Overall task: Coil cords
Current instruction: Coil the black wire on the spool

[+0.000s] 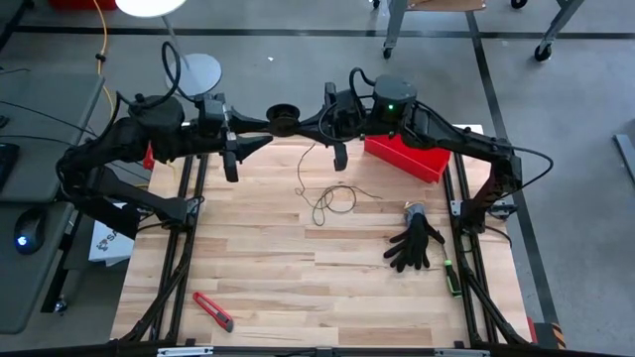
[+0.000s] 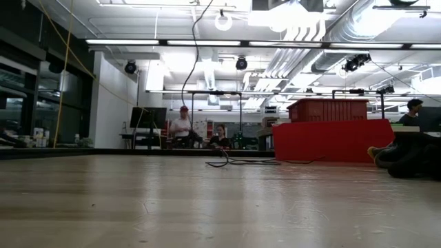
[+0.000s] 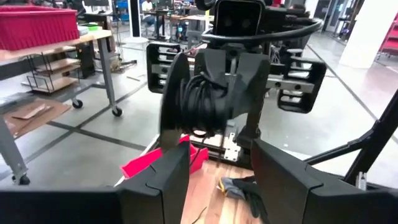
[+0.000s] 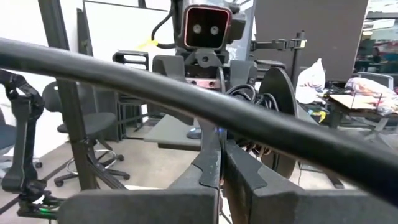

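Observation:
A small round black spool [image 1: 283, 114] hangs high over the table's far edge, with dark cord wound on it [image 3: 200, 99]. From it a thin cord [image 1: 316, 157] drops slack onto the wood, where its loose loops [image 1: 332, 198] lie, also in the low view [image 2: 231, 162]. My right gripper [image 1: 303, 121] reaches in level from the right and is shut at the spool. My left gripper [image 1: 269, 130] faces it from the left and is open. Its fingers [image 3: 158, 186] reach the spool's near edge. My right gripper has its two fingers [image 4: 219, 163] closed together where they meet the spool's wound middle [image 4: 244, 102], beside one round flange [image 4: 280, 118]. The wound cord hides exactly which part they pinch. They come level from the table's right. The spool is clear of the table.
A red bin [image 1: 407, 154] stands at the far right, by the right arm. A black glove [image 1: 417, 243] and a green tool [image 1: 451, 278] lie at the right. A red utility knife [image 1: 213, 310] lies near the front left. A thick black robot cable [image 4: 155, 78] crosses the right wrist view.

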`<state>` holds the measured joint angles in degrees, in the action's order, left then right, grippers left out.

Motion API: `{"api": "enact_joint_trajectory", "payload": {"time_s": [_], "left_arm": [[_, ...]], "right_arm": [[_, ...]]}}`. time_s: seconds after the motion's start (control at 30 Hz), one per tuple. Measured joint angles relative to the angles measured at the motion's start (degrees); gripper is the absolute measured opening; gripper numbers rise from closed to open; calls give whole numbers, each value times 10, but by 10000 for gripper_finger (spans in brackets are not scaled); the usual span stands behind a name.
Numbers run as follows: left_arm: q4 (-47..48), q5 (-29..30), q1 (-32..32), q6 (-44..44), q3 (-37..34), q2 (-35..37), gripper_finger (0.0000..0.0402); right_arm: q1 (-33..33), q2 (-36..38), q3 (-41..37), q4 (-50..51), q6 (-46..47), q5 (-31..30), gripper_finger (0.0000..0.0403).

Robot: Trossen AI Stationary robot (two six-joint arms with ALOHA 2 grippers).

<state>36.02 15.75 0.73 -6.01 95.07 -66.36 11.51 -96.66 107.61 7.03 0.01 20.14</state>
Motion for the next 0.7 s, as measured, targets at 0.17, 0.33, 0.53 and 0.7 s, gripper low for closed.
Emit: {"api": "enact_joint_trajectory", "payload": {"time_s": [0.17,0.33,0.53,0.7], "left_arm": [[-8,3,0,1,0,6,165],[-12,-18,0,-6,0,-9,165],[-32,-26,0,5,0,-20,164],[-30,-26,0,6,0,-12,137]], "right_arm": [[0,4,0,-1,-2,0,0],[-2,4,0,-5,-3,0,0],[-3,4,0,-5,-4,0,0],[-3,4,0,-3,-4,0,0]]}}
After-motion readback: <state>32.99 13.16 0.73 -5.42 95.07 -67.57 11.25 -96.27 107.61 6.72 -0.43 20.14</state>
